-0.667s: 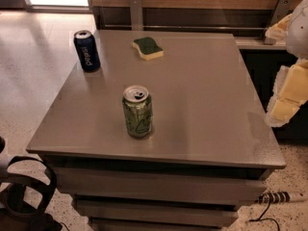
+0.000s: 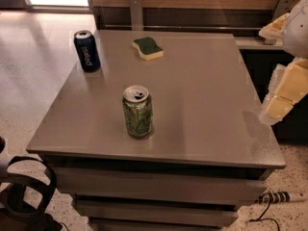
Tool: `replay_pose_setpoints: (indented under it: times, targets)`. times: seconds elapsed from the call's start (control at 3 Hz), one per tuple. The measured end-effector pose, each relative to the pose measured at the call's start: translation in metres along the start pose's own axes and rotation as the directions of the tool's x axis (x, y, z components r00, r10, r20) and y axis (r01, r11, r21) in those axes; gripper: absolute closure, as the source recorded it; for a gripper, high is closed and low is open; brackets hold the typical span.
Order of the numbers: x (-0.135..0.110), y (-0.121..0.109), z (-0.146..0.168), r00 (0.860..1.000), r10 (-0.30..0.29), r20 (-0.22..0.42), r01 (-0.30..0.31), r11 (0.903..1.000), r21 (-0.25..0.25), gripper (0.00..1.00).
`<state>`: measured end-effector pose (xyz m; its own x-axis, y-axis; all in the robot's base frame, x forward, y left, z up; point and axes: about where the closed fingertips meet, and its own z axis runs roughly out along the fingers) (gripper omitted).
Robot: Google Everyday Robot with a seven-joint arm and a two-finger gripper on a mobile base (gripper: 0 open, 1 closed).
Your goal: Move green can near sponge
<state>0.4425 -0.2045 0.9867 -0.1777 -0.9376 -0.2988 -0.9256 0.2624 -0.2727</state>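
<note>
We see green can [image 2: 137,111] upright, centre-front of table [image 2: 207,109]; sponge [image 2: 147,48] upper centre, well apart. At right edge, gripper [image 2: 284,93]; it is open.

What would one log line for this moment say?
green can: upright, front centre, untouched | sponge: back centre | Pepsi can: back left | pincer: off table right edge

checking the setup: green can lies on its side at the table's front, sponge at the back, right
No: the camera view shows the green can upright at the front, sponge at the back. The hand is beside the table, on the right.
</note>
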Motion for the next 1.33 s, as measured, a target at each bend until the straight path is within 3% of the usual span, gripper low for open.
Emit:
replay_pose_setpoints:
  times: [0.33, 0.67, 1.0, 1.33]
  targets:
    - [-0.012, -0.001, 0.015, 0.982, -0.01, 0.187, 0.017, 0.9993, -0.033, 0.0]
    - [-0.036, 0.01, 0.03, 0.927, 0.005, 0.374, 0.027, 0.9962, -0.082, 0.0]
    - [-0.073, 0.026, 0.043, 0.837, 0.029, 0.546, 0.047, 0.9909, -0.126, 0.0]
    - [-0.107, 0.041, 0.058, 0.741, 0.064, 0.669, 0.046, 0.9882, -0.146, 0.0]
